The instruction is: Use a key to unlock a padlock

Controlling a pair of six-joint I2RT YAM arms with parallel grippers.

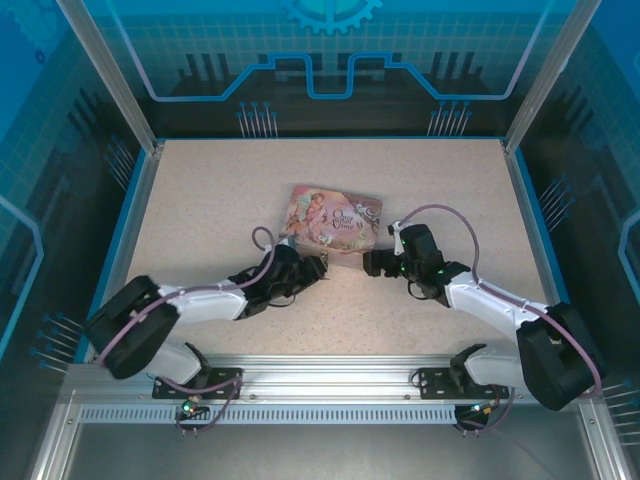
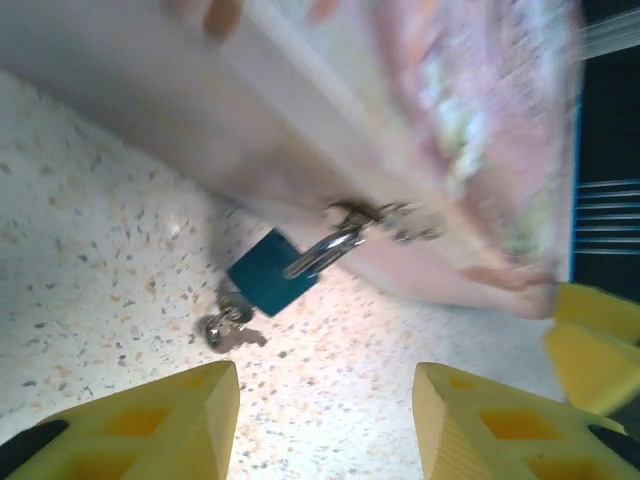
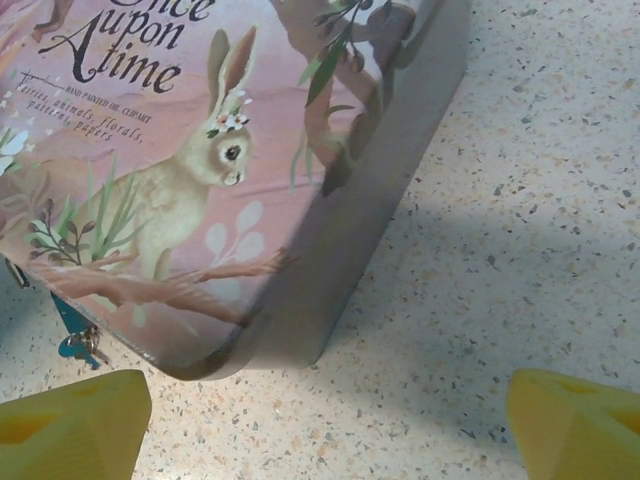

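The padlock (image 2: 272,283) hangs by its shackle on the clasp of the pink tin (image 2: 450,150). Its long axis is diagonal, the shackle toward the tin and the blue body toward the table (image 2: 100,250). The key (image 2: 230,325) is at its lower end. The left gripper (image 2: 325,430), just near it, has its jaws apart and empty. The right gripper (image 3: 325,430), by the tin's corner, is spread wide and holds nothing.

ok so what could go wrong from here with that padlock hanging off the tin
1. The left tool and right tool both stand open, holding nothing. With the tin unheld, turning the key may just swing the padlock on its hasp.
2. The key is tiny and lies low by the table; a grab could slip off it.
3. Both tools sit close at the tin's near edge and might bump.
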